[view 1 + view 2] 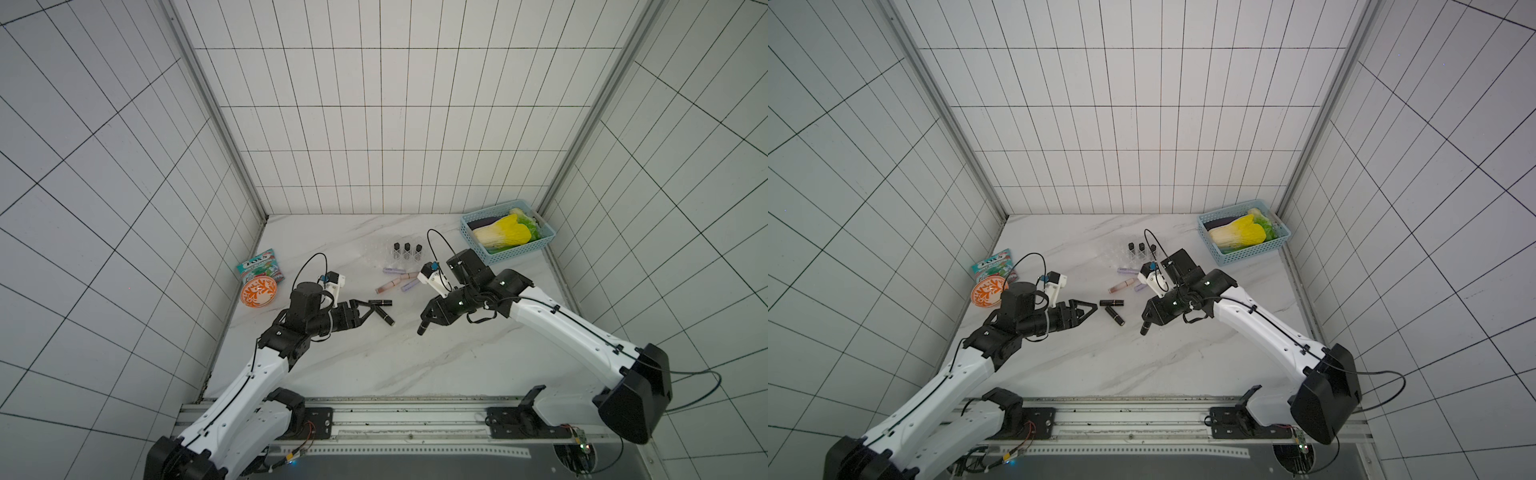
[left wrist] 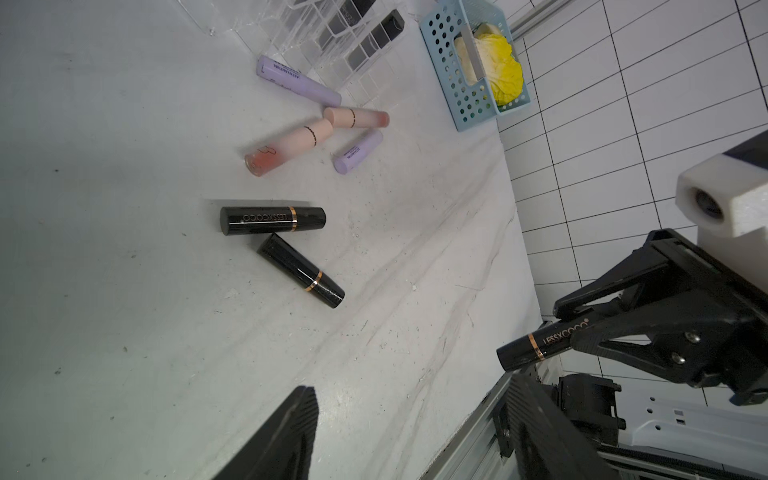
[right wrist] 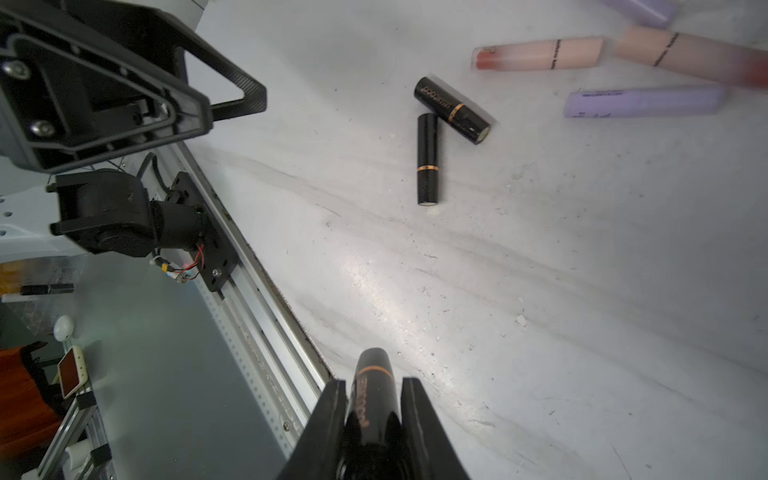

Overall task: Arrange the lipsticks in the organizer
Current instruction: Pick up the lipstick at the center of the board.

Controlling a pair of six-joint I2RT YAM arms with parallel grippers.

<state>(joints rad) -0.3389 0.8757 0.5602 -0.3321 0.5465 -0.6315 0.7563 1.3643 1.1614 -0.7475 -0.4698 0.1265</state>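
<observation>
I am holding a black lipstick by one end in the right pincer, well short of the organizer; it risks tilting and jamming. The left pincer is hanging open.

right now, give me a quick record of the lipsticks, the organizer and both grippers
right gripper: shut on a black lipstick
left gripper: open, empty, near two loose black lipsticks lying on the table
organizer: three upright black lipsticks in it
in front of organizer: two lilac tubes and two pink tubes, lying flat
outside organizer: seven, counting the held one
</observation>
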